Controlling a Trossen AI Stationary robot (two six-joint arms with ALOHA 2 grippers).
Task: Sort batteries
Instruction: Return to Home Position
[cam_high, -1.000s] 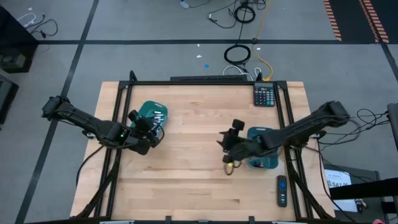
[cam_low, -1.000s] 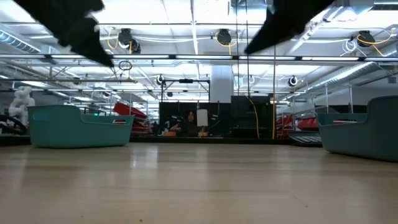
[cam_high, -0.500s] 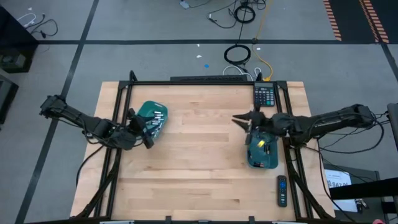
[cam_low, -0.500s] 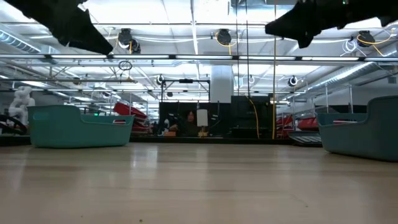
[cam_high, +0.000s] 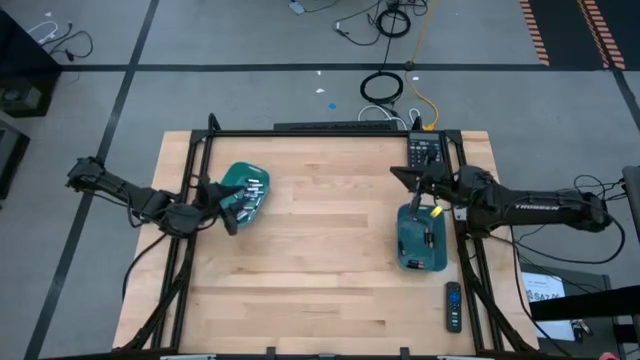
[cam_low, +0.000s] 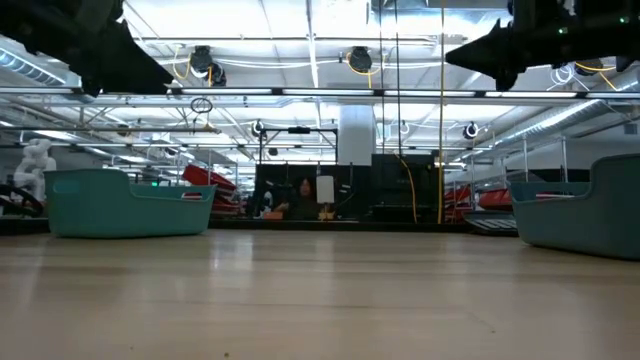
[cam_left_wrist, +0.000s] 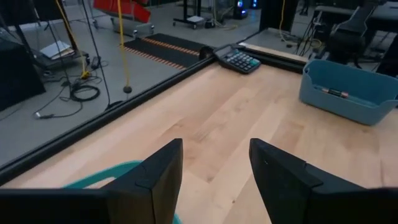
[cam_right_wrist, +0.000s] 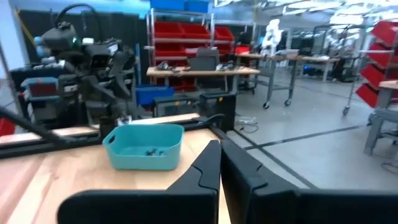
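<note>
Batteries (cam_high: 252, 188) of the silvery kind are gathered in the left teal tray (cam_high: 232, 176), which sits slightly turned on the left half of the table (cam_high: 320, 270). Darker batteries lie in the right teal tray (cam_high: 404, 250) near the table's right edge. One dark cell can be made out on that tray's floor in the left wrist view. No loose cells can be made out on the wood between the two trays, which stand well apart. The left gripper (cam_high: 230, 208) is positioned at the outer, near corner of the left teal tray. Its jaws are partly open with nothing between them, as the left wrist view shows (cam_left_wrist: 214, 171). The right gripper (cam_high: 397, 174) is positioned over the far end of the right teal tray, just beside the calculator (cam_high: 425, 152) at the table's far right corner. Its fingers are pressed together and nothing is gripped, as the right wrist view shows (cam_right_wrist: 219, 158). In the low view both arms are seen only at the upper edge, raised well clear of the tabletop. A remote control (cam_high: 453, 306) lies near the front right corner, on the near side of the right teal tray.
</note>
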